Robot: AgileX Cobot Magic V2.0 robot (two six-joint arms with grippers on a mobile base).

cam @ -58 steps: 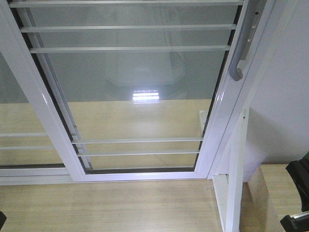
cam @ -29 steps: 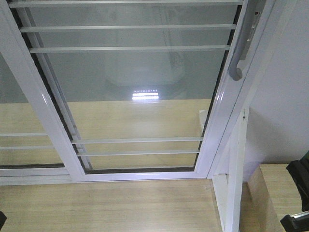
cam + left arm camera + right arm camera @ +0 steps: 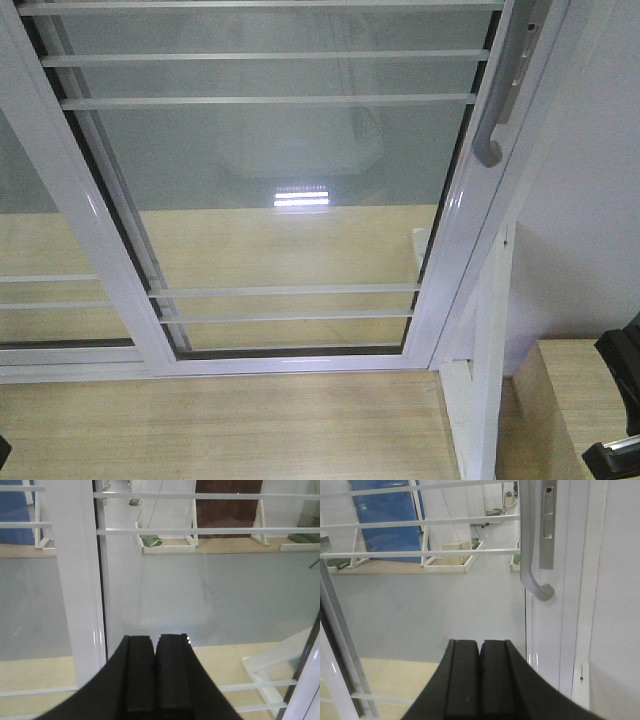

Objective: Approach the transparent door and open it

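Far left in the front view is the other glass panel [image 3: 40, 250]. It has a white frame and no handle, and it sits right next to the one I'm after. My left gripper [image 3: 155, 645] is clenched, with the two black pads pressed flat together and nothing between them. It points at the glass just right of a white upright frame post [image 3: 77, 580].

The transparent door [image 3: 280, 180] fills the middle of the front view. Thin white bars cross it up top and again near the bottom, and there's a bright light reflection [image 3: 302, 197] in the glass. The wooden floor [image 3: 220, 420] runs along under its bottom rail.

The curved grey handle [image 3: 495, 110] is on the door's right edge, hooking at its lower end. From my right wrist it's up and to the right of my right gripper [image 3: 480, 647]. That one is clamped shut on nothing too, clearly apart from the handle and not touching it.

Right of the door is a plain white wall [image 3: 590, 200]. Down in the corner is a pale wooden ledge [image 3: 560, 400] with a black bit of my arm [image 3: 625, 365] over it.
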